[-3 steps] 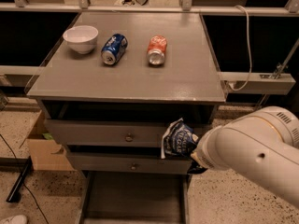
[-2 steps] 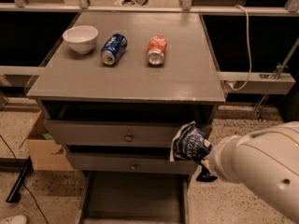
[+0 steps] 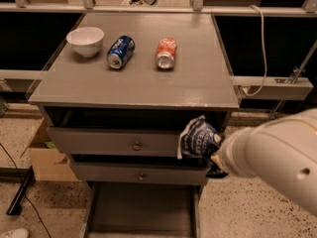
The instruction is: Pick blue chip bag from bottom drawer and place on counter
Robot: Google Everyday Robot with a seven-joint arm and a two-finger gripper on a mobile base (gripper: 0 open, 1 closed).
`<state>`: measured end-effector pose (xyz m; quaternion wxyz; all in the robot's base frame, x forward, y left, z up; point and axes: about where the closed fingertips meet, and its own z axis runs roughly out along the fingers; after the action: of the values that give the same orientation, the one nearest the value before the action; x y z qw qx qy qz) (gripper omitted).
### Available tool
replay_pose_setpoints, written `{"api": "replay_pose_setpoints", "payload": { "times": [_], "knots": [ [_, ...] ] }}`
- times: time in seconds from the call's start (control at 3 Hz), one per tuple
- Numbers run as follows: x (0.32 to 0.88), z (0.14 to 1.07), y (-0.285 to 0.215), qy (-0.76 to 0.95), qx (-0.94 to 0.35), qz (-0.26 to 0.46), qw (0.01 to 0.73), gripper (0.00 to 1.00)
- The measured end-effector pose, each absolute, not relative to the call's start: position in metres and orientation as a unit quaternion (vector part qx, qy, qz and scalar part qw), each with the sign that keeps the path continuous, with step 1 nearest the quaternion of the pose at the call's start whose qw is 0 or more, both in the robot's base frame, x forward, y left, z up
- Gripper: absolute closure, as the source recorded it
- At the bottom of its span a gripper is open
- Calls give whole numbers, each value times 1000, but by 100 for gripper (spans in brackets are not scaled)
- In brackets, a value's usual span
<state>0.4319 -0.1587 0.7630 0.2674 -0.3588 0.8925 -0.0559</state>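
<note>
The blue chip bag (image 3: 198, 139), crinkled navy foil with white lettering, hangs in the air in front of the cabinet's right side, level with the upper drawers. My gripper (image 3: 216, 161) holds it at its lower right, mostly hidden behind my white arm (image 3: 277, 157). The bottom drawer (image 3: 143, 209) is pulled out below and looks empty. The counter (image 3: 148, 86) lies above and behind the bag.
On the counter lie a white bowl (image 3: 85, 40), a blue soda can (image 3: 120, 51) and an orange soda can (image 3: 166, 52), all on the far half. Two upper drawers with knobs (image 3: 136, 146) stand slightly open. A cardboard box (image 3: 47, 155) sits left of the cabinet.
My arm has carried the chip bag upward and a little to the right, still level with the upper drawers.
</note>
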Motion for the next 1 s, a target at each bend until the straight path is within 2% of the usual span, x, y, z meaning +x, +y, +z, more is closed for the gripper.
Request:
{"api": "replay_pose_setpoints", "payload": {
  "times": [0.67, 1.0],
  "knots": [
    [482, 868, -130, 862, -379, -78, 326, 100],
    [485, 865, -130, 864, -378, -78, 324, 100]
  ]
}}
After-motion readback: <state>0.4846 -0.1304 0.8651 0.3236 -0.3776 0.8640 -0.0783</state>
